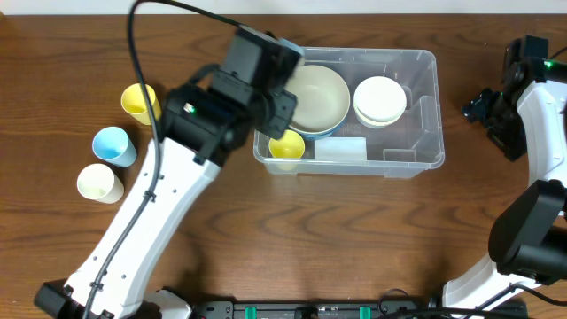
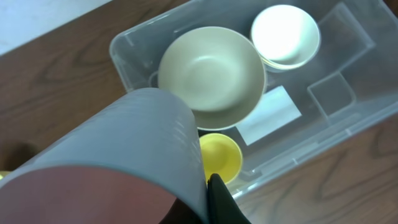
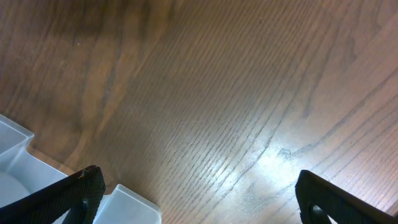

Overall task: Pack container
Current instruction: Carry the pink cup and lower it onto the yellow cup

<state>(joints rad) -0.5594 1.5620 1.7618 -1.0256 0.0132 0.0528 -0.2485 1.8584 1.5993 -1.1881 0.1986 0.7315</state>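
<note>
The clear container stands right of the table's middle and also shows in the left wrist view. It holds a large cream bowl, stacked white bowls, a yellow cup and a white label. My left gripper is shut on a grey-blue cup and holds it above the container's left end. In the overhead view the left wrist hides that cup. My right gripper is open and empty over bare wood just right of the container's corner.
Three cups stand on the table left of the container: a yellow one, a light blue one and a cream one. The right arm stands at the table's right edge.
</note>
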